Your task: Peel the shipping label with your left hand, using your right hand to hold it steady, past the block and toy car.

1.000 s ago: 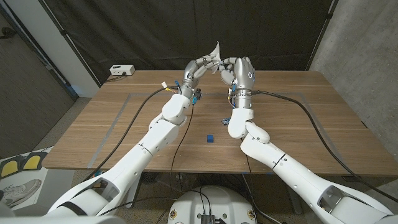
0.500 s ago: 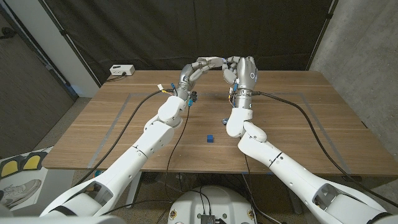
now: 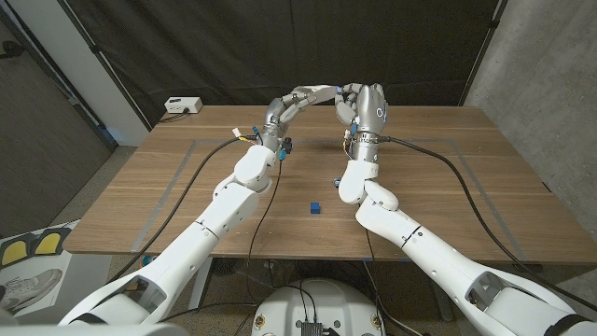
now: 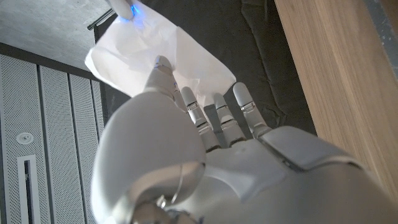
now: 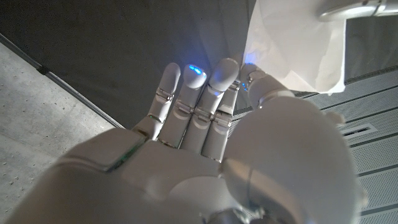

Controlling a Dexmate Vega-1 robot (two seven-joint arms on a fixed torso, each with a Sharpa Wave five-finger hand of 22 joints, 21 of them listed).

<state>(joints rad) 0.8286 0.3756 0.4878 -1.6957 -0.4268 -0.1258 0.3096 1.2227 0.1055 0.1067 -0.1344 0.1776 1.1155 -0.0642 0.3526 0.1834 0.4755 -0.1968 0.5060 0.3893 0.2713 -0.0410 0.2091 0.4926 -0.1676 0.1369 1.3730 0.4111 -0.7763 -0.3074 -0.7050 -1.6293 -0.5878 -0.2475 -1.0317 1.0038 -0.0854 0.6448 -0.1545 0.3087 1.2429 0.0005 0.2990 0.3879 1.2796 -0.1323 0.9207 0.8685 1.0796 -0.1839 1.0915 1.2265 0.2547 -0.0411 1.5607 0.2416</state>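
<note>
Both hands are close together in the air over the table's far edge. In the left wrist view the white shipping label (image 4: 165, 59) hangs crumpled in front of my left hand (image 4: 205, 155), one fingertip (image 4: 163, 65) against the sheet. My right hand (image 5: 211, 149) holds the label (image 5: 292, 43) at its edge. In the head view my left hand (image 3: 312, 95) is a little apart from my right hand (image 3: 359, 101), with the label visible between them. A small blue block (image 3: 316, 206) lies mid-table. The toy car (image 3: 336, 177) peeks out beside my right forearm.
A white box (image 3: 182, 105) sits at the table's far left corner. Grey tape lines (image 3: 177, 177) mark a rectangle on the wooden table (image 3: 448, 187). Black cables trail from both wrists across it. A dark curtain hangs behind.
My left hand has moved left, away from my right hand. The label stood up above the hands a second ago and is now flat between them in the head view.
</note>
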